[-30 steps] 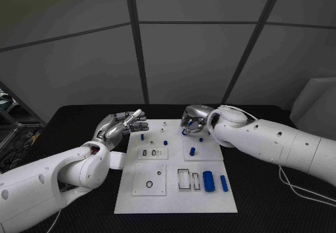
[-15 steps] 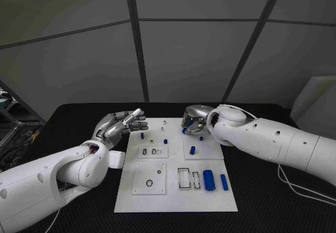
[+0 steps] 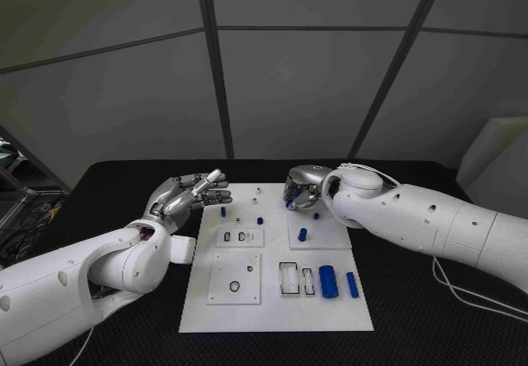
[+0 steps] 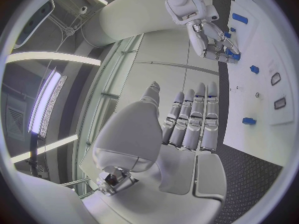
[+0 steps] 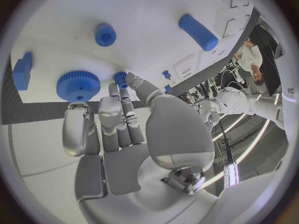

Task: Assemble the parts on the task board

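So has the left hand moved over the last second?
Barely, if at all. In the head view the left hand hovers beside the white board's far left corner with its fingers apart, as before; the whole picture has shifted slightly.

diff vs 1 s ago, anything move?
Barely. The left hand stays raised beside the white board, holding nothing. The right hand still hovers fingers-down over the board's far end. The blue parts, including the big cylinder, lie unmoved.
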Controlling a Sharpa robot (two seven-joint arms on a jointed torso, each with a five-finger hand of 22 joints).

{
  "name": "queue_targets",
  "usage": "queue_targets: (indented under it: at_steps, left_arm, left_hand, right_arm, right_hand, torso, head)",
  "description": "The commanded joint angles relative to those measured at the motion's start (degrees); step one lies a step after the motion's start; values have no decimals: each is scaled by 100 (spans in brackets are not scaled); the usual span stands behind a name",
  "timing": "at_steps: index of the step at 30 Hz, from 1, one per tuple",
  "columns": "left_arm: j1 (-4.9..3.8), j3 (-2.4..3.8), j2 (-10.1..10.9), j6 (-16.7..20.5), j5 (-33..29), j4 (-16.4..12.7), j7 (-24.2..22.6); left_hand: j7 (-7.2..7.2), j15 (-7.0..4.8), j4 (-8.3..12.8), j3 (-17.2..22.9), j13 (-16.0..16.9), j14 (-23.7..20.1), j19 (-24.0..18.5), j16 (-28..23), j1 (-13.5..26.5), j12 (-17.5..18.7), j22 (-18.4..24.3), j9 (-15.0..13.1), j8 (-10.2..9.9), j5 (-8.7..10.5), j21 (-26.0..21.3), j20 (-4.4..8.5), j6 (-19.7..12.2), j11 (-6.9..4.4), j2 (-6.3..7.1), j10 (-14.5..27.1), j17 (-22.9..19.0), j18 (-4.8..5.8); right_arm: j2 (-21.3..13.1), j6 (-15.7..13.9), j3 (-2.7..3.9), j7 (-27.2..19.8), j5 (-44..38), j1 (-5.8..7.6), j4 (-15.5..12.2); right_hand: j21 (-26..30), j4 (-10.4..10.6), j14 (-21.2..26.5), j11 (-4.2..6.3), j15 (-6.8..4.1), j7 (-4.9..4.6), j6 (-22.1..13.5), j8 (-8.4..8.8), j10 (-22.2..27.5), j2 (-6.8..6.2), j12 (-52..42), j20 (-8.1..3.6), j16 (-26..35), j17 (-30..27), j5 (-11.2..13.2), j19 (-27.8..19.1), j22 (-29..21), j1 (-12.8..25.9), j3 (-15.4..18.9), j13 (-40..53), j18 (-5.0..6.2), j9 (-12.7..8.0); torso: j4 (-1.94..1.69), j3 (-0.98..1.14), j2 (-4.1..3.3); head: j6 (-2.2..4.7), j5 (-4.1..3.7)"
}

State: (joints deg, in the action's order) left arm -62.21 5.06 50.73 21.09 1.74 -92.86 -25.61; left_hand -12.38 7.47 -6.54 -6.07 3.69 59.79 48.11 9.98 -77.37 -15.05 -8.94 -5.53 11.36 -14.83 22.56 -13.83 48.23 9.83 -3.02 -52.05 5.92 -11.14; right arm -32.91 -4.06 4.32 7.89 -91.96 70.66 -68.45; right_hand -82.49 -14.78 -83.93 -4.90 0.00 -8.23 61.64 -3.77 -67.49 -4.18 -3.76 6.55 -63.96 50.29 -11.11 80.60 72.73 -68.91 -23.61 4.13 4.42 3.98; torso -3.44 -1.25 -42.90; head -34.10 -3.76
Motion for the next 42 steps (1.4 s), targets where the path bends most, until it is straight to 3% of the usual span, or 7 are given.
queue_targets:
  at_steps: [1, 12, 16, 25, 29, 35, 42]
  left_arm:
    - [-16, 7, 13, -80, 41, -16, -13]
    - [-34, 7, 23, -92, 41, -8, 1]
    - [-38, 7, 25, -96, 41, 3, 6]
    - [-42, 7, 35, -106, 41, 17, 10]
    - [-49, 7, 38, -112, 41, 19, 7]
    - [-56, 7, 16, -124, 41, 16, 4]
    - [-61, 7, -7, -127, 41, 12, 6]
  left_hand:
    - [3, 19, 20, -27, -8, 24, 43, -24, -3, 13, 5, 5, -18, 22, 3, 9, 29, 12, 2, -35, -8, 72]
    - [3, 19, 20, -27, -8, 24, 43, -24, -3, 13, 5, 5, -18, 22, 3, 9, 29, 12, 2, -35, -8, 72]
    - [3, 19, 20, -27, -8, 24, 43, -24, -3, 13, 5, 5, -18, 22, 3, 9, 29, 12, 2, -35, -8, 72]
    - [4, 20, 25, -31, -8, 25, 46, -33, -3, 25, 9, 9, -27, 26, 1, 8, 28, 13, -2, -35, -8, 72]
    - [6, 21, 27, -34, -8, 24, 47, -38, -2, 31, 10, 10, -31, 30, 1, 7, 27, 14, -3, -34, -9, 72]
    - [6, 21, 29, -35, -8, 23, 47, -41, -2, 34, 11, 11, -33, 31, 0, 7, 26, 15, -3, -34, -9, 72]
    - [6, 21, 29, -35, -8, 23, 47, -41, -2, 34, 11, 11, -33, 31, 0, 7, 26, 15, -3, -34, -9, 72]
  right_arm:
    - [8, 92, 2, -41, -48, 16, -1]
    - [31, 147, 2, 62, -137, 16, 32]
    - [29, 53, 2, 81, -178, 16, 19]
    - [-65, -818, 5, -42, -198, 15, -185]
    - [2, -1256, 7, -125, -104, 18, -142]
    - [238, -1550, 7, -258, 25, 41, 109]
    - [568, -1712, 8, -416, 130, 52, 457]
  right_hand:
    - [-53, 24, -88, 6, 10, -1, 47, -7, -58, 70, 5, -14, -58, 45, -7, 52, 50, 11, -47, 7, -109, 4]
    - [-240, -32, -89, 151, -107, 102, 322, -79, -538, 339, -51, -113, -337, 310, -8, 231, 434, -270, -310, 93, -178, 61]
    - [-268, -111, -74, 153, -113, 98, 344, -54, -586, 372, -8, -133, -378, 332, 164, 248, 484, -372, -460, 112, -187, 68]
    - [-318, -153, -66, 156, -116, 98, 367, -30, -642, 330, 7, -135, -436, 376, 131, 300, 595, -397, -601, 138, -208, 75]
    - [-325, -157, -58, 146, -111, 92, 366, -15, -624, 299, 22, -133, -447, 370, 85, 301, 606, -396, -674, 141, -210, 75]
    - [-329, -154, -51, 136, -104, 81, 349, 0, -602, 273, 27, -128, -461, 373, 60, 299, 611, -392, -748, 141, -210, 71]
    - [-332, -144, -49, 128, -99, 73, 329, 9, -583, 241, 30, -123, -475, 383, 63, 297, 614, -364, -777, 141, -210, 68]
  torso:
    - [-4, -5, -20]
    - [-10, -7, -40]
    - [-5, -10, -32]
    - [-16, -17, -35]
    - [-21, -21, -44]
    - [-41, -11, -60]
    - [-60, -20, -73]
  head:
    - [1, 0]
    - [-36, -6]
    - [-39, -3]
    - [10, 14]
    - [41, -3]
    - [52, -2]
    - [57, 3]
